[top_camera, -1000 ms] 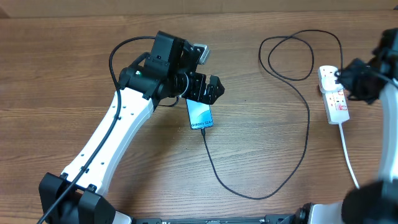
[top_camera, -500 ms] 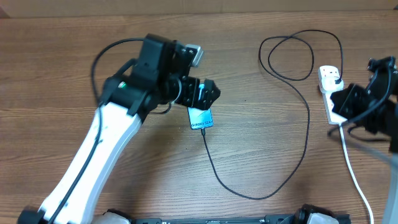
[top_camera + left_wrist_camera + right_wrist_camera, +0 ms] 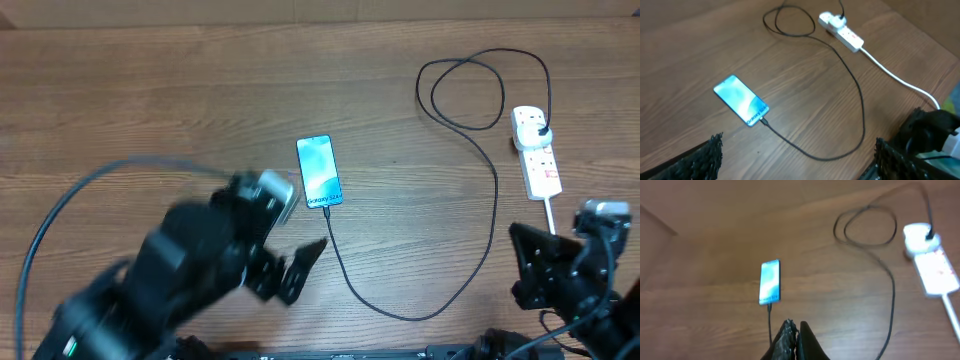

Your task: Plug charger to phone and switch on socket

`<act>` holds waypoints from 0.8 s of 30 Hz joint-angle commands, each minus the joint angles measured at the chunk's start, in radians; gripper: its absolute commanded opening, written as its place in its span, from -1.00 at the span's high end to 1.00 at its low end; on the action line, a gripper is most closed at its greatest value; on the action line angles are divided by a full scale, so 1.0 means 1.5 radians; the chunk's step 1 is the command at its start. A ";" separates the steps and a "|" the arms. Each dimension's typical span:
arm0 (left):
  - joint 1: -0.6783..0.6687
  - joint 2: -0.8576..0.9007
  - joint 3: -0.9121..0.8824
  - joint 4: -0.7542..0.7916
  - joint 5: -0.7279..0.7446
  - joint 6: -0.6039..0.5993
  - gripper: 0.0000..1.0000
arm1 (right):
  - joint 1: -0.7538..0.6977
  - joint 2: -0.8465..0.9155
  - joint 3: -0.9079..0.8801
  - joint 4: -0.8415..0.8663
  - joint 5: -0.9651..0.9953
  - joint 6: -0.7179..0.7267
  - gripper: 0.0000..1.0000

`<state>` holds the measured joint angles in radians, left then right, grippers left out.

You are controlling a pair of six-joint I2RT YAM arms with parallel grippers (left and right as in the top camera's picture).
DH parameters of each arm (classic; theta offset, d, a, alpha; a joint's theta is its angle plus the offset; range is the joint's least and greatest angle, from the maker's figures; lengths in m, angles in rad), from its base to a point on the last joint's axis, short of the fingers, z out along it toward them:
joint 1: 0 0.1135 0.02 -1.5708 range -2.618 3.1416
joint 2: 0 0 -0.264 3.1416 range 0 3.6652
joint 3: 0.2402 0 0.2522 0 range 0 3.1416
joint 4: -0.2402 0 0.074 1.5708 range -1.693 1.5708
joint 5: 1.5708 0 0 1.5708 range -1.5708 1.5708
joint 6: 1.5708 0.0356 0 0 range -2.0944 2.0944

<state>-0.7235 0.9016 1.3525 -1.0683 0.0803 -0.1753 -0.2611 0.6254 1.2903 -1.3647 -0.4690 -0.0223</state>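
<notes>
Phone (image 3: 319, 172): slim rectangle with black edges and a glossy light-blue screen. It lies flat near mid-table, the "Galaxy" end toward the robot.
Charger (image 3: 495, 190): thin, black, round-section cable. Its small tip sits in the phone's near end.
Cable path: from the phone it sags toward the robot, then climbs on the right into a double loop near the far edge. It ends at a white plug (image 3: 541, 128) seated in the socket's far end.
Socket (image 3: 536, 152): white, elongated, smooth plastic strip with small red marks on its face, lying at the right of the table. The switch position is too small to read.
White cord (image 3: 553, 215): thicker than the charger; it leaves the strip's near end toward the right arm.
Table (image 3: 150, 100): brown wood grain, matte.
Left gripper (image 3: 797, 155): jaws spread wide with nothing between them. Its ridged black fingers (image 3: 707, 157) frame the near edge, and it sits near the phone on the robot's side. Overhead it is motion-blurred.
Right gripper (image 3: 792, 335): fingers pressed together and holding nothing, high at the near right, well apart from the socket.
Room: bare wood left of the phone, and more between the phone and the cable's right-hand run.
Edges: the loop and strip lie near the far and right edges.
</notes>
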 commanded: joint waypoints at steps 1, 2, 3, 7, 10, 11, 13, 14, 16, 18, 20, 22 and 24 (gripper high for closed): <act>-0.008 -0.087 -0.095 0.034 -0.063 0.014 -0.99 | 0.004 -0.008 -0.067 0.017 -0.005 -0.008 0.71; -0.007 -0.117 -0.127 0.049 -0.081 0.011 -0.99 | 0.004 -0.007 -0.086 0.027 -0.005 -0.005 -0.04; -0.007 -0.129 -0.142 0.054 -0.096 0.009 -0.99 | 0.004 -0.006 -0.096 0.035 -0.005 -0.002 -0.98; -0.007 -0.138 -0.168 0.050 -0.159 -0.009 -0.99 | 0.004 -0.001 -0.116 0.049 -0.003 0.012 -1.00; -0.007 -0.128 -0.178 0.049 -0.158 -0.009 -0.99 | 0.004 0.000 -0.116 0.049 -0.002 0.012 -1.00; -0.007 -0.124 -0.181 0.049 -0.158 -0.008 -0.99 | 0.004 0.000 -0.116 0.049 -0.002 0.012 -1.00; -0.007 -0.110 -0.181 0.047 -0.158 -0.008 -0.99 | 0.004 0.000 -0.116 0.049 -0.003 0.012 -1.00; -0.007 -0.106 -0.181 0.047 -0.158 -0.008 -0.99 | 0.004 0.000 -0.116 0.049 -0.002 0.012 -1.00; -0.007 -0.097 -0.181 0.047 -0.158 -0.008 -0.99 | 0.004 0.000 -0.116 0.049 -0.002 0.012 -1.00; -0.007 -0.085 -0.181 0.047 -0.158 -0.008 -0.99 | 0.004 0.000 -0.116 0.049 -0.002 0.012 -1.00; -0.007 -0.073 -0.181 0.047 -0.158 -0.008 -0.99 | 0.004 0.000 -0.116 0.049 -0.002 0.012 -1.00; -0.007 -0.065 -0.181 0.047 -0.158 -0.008 -0.99 | 0.004 0.000 -0.116 0.049 -0.003 0.012 -0.99; -0.007 -0.057 -0.181 0.047 -0.158 -0.008 -0.99 | 0.004 0.000 -0.116 0.049 -0.003 0.012 -1.00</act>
<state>-0.7319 0.8005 1.0904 -1.0016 -0.1413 -0.1802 -0.2607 0.6273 1.1172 -1.2984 -0.4706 -0.0097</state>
